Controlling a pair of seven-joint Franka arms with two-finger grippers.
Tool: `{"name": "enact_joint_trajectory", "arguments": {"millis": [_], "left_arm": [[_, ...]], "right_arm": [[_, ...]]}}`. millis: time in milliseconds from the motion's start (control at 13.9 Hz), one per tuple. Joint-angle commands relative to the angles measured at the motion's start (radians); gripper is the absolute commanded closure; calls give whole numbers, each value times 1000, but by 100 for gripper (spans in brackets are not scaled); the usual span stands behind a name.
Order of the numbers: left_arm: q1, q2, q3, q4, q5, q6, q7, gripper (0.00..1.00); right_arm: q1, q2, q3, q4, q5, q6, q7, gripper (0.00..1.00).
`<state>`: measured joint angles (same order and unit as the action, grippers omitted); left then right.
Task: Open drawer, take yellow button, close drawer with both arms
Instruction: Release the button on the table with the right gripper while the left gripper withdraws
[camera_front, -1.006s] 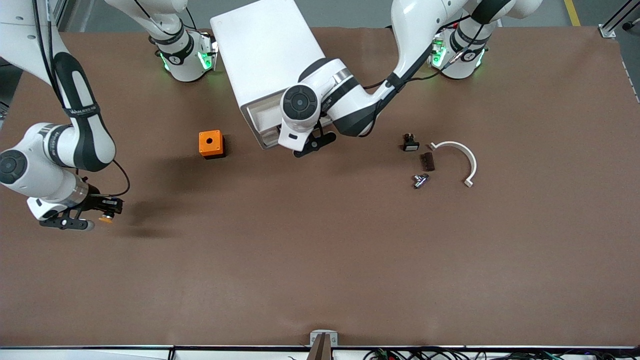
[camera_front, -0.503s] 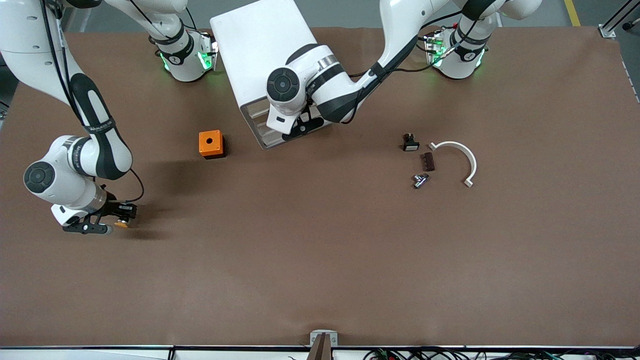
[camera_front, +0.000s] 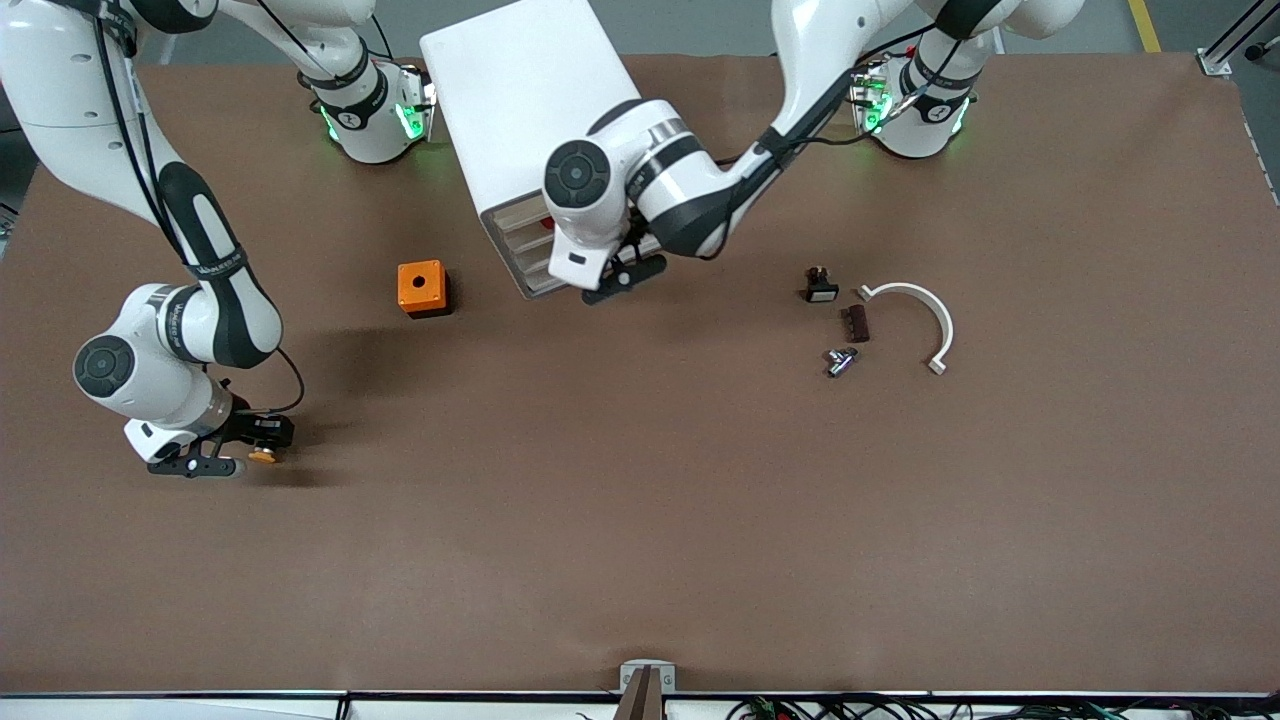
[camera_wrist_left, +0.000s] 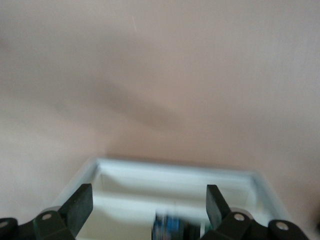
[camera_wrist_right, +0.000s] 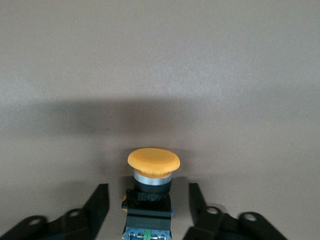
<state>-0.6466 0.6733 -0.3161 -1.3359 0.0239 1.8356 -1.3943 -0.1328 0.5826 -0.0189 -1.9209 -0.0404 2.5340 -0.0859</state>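
Note:
The button (camera_wrist_right: 153, 160), with its orange-yellow cap, black body and blue rear block, lies on the brown table between the fingers of my right gripper (camera_wrist_right: 147, 189). The jaws stand open, with a gap on each side of the button. The button (camera_front: 263, 457) and right gripper (camera_front: 245, 450) sit toward the right arm's end of the table, nearer the front camera than the orange box. My left gripper (camera_front: 622, 272) is at the front of the white cabinet (camera_front: 520, 90). It is open (camera_wrist_left: 149, 197) over a white drawer (camera_wrist_left: 180, 169) that holds a blurred dark and blue part.
An orange box with a round hole (camera_front: 421, 288) stands beside the cabinet. Toward the left arm's end lie a small black button with a white cap (camera_front: 820, 287), a dark block (camera_front: 855, 322), a metal fitting (camera_front: 841, 360) and a white curved piece (camera_front: 925, 310).
My right gripper has moved with the button toward the table's middle and down onto the table, and its jaws have opened off the button. My left gripper went in against the cabinet front, then drew back a little.

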Motion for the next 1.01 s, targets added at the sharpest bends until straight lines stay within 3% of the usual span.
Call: {"name": "enact_joint_trajectory", "arguments": {"millis": [0, 215, 431, 718, 934], "left_arm": [[180, -87, 0, -23, 56, -10, 120, 0], [370, -173, 3, -26, 68, -59, 286, 0], [526, -263, 2, -26, 68, -88, 429, 0], [659, -372, 2, -29, 68, -189, 601, 0], [720, -442, -3, -31, 68, -255, 724, 0]], "right_arm": [[2, -41, 5, 22, -3, -75, -5, 0], [22, -139, 7, 87, 26, -306, 38, 0], [76, -171, 5, 256, 30, -593, 110, 0], [93, -185, 5, 466, 30, -894, 150, 0], [105, -255, 5, 513, 30, -1001, 166, 0]]}}
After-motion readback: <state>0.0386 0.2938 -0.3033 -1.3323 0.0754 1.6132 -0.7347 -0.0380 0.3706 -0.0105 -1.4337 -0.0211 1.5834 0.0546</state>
